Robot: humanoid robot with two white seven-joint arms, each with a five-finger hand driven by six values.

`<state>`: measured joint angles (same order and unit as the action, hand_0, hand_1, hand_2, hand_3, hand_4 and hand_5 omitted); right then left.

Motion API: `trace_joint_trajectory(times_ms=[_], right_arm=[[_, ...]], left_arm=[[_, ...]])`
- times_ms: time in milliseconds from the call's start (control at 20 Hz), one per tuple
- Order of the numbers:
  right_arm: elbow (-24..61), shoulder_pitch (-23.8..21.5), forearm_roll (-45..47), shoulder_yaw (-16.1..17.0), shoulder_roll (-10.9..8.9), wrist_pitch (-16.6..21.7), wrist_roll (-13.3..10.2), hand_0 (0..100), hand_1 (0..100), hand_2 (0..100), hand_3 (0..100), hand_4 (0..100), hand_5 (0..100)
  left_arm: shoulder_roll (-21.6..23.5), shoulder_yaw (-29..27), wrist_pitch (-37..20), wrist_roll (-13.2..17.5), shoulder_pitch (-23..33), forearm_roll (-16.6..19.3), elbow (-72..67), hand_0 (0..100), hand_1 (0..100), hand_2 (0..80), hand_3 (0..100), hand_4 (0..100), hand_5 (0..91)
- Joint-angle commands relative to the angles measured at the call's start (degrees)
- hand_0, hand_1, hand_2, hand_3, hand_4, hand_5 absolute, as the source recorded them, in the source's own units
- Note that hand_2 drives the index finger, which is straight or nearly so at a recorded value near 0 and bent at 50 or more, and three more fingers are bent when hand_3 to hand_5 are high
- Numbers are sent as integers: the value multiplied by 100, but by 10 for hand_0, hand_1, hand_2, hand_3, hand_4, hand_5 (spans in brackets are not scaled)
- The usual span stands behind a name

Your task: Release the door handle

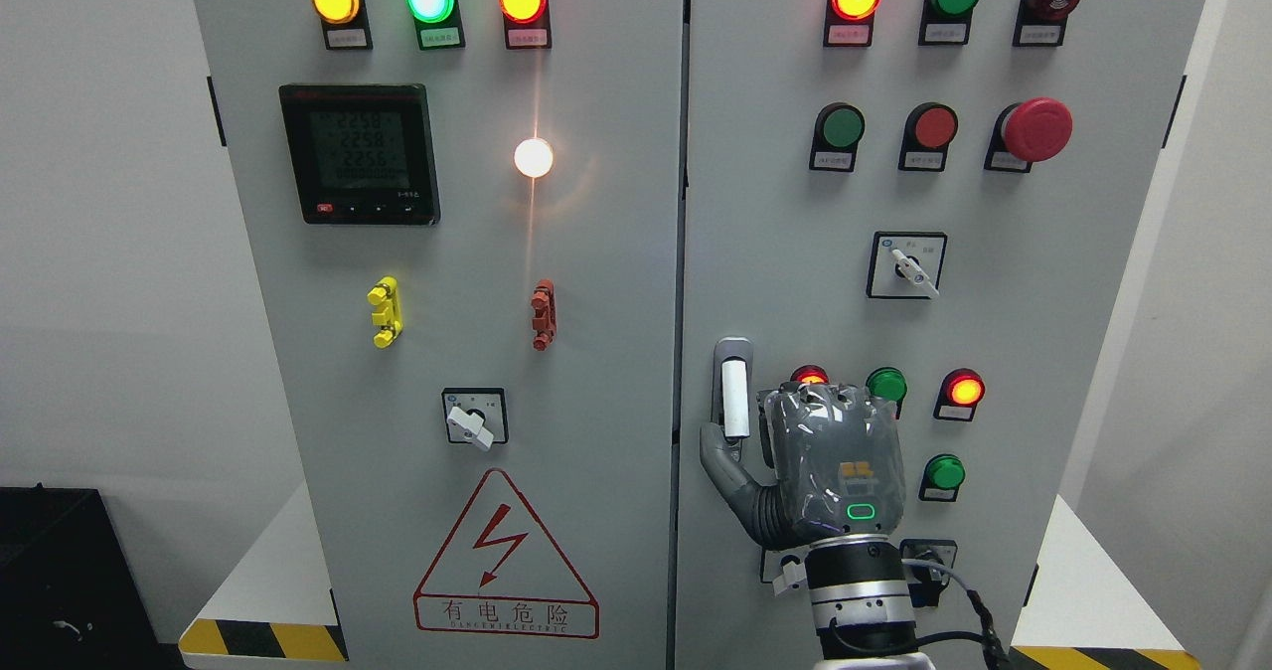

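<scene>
Resting my grey right hand (830,471) beside the white-and-chrome door handle (733,397) at the cabinet door's left edge — thumb near it, fingers hidden, grip unclear — release unconfirmed.

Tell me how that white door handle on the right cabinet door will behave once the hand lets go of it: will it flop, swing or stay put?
The door handle looks rigid, a short upright bar in a metal mount, so it probably stays put. Its smooth white surface may be slippery. The right hand sits beside it, thumb below, so it should pull away cleanly.
</scene>
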<state>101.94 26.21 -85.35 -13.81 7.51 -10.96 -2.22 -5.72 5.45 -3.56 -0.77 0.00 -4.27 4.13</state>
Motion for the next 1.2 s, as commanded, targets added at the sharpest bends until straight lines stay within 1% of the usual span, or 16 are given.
trace_joint_trajectory(times_ms=[0, 451, 551, 801, 1152], right_arm=[[-16, 6, -78, 1, -3, -3, 3, 382, 382, 1000, 1000, 1000, 1000], [-8, -2, -78, 10, 5, -12, -33, 413, 375, 1000, 1000, 1000, 1000], [-8, -2, -78, 10, 5, -12, -85, 444, 367, 1000, 1000, 1000, 1000], [1, -20, -78, 10, 5, -12, -94, 501, 360, 1000, 1000, 1000, 1000], [-8, -46, -87, 10, 14, -12, -103, 514, 372, 1000, 1000, 1000, 1000]], left_arm=[[0, 0, -4, -2, 97, 5, 0, 120, 556, 0, 0, 0, 0], [0, 0, -4, -2, 97, -4, 0, 120, 556, 0, 0, 0, 0], [0, 0, -4, -2, 97, 5, 0, 120, 556, 0, 0, 0, 0], [0, 0, -4, -2, 97, -4, 0, 120, 556, 0, 0, 0, 0], [0, 0, -4, -2, 97, -4, 0, 120, 556, 0, 0, 0, 0]])
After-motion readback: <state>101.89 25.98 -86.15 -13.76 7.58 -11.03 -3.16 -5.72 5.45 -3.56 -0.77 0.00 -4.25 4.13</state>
